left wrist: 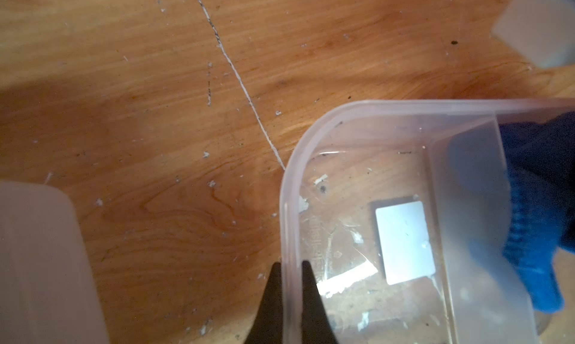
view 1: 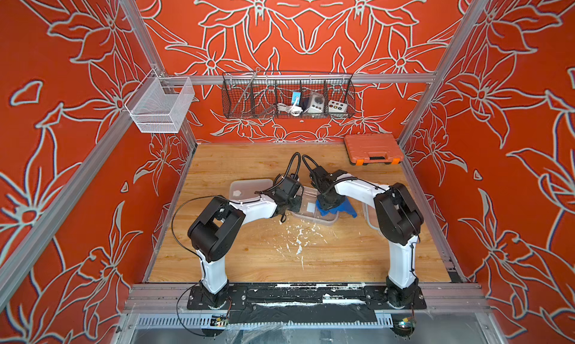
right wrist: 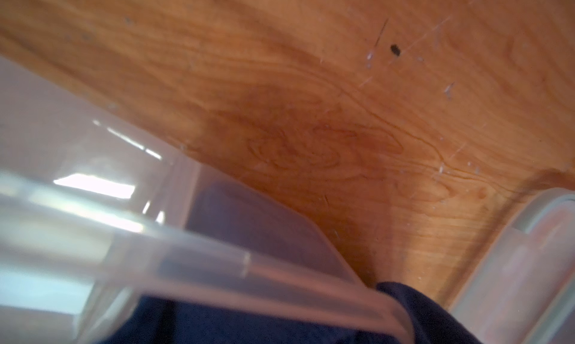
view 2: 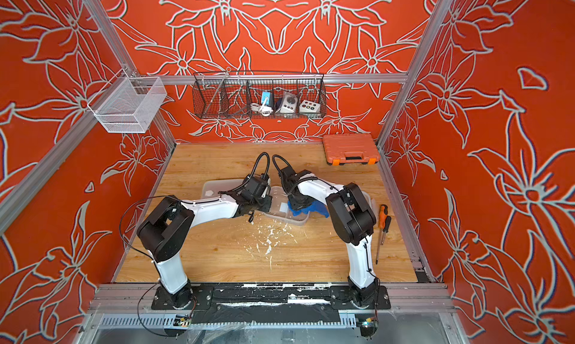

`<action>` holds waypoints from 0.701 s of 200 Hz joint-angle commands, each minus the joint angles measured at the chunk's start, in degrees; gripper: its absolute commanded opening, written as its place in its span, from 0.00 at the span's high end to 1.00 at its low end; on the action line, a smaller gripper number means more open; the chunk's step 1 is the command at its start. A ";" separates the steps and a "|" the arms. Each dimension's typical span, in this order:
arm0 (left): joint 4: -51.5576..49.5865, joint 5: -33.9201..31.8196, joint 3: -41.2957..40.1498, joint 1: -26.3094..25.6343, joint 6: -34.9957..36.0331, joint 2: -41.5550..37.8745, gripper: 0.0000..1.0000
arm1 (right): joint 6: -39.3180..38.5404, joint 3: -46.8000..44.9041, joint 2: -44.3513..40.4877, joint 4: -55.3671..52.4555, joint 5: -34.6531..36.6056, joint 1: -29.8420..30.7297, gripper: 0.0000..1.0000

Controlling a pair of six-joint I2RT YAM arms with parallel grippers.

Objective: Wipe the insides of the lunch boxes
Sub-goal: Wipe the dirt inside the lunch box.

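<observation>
A clear divided lunch box (view 1: 314, 218) (view 2: 287, 218) (left wrist: 404, 104) stands open mid-table, with a white sticker (left wrist: 404, 243) on its floor. My left gripper (left wrist: 291, 264) (view 1: 295, 202) is shut on the box's left wall, one finger inside and one outside. My right gripper (view 1: 329, 202) reaches down into the right compartment, shut on a blue cloth (view 1: 345, 209) (view 2: 317, 209) (left wrist: 535, 233) (right wrist: 217, 327) that hides its fingers. A second translucent lunch box (view 1: 368, 215) (right wrist: 529, 264) sits to the right, mostly hidden behind my right arm.
A translucent lid (view 1: 249, 188) (left wrist: 37, 264) lies left of the box. An orange tool case (view 1: 371, 149) sits at the back right. Two screwdrivers (view 2: 382, 227) lie by the right edge. White flecks (view 1: 298, 236) mark the wood in front. Wire baskets (view 1: 289, 96) hang on the walls.
</observation>
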 commanded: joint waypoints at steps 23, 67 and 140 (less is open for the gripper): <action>-1.19 1.53 -0.31 -0.57 3.05 -0.13 1.00 | 4.34 -1.73 2.65 12.54 -11.49 -1.06 1.00; -1.01 0.84 -0.44 -0.58 3.27 -0.15 1.00 | 3.87 -8.28 1.21 18.15 -26.08 -0.28 1.00; -4.37 -1.11 4.24 0.40 2.53 2.80 1.00 | -4.59 -15.93 -7.13 9.11 -38.66 1.58 1.00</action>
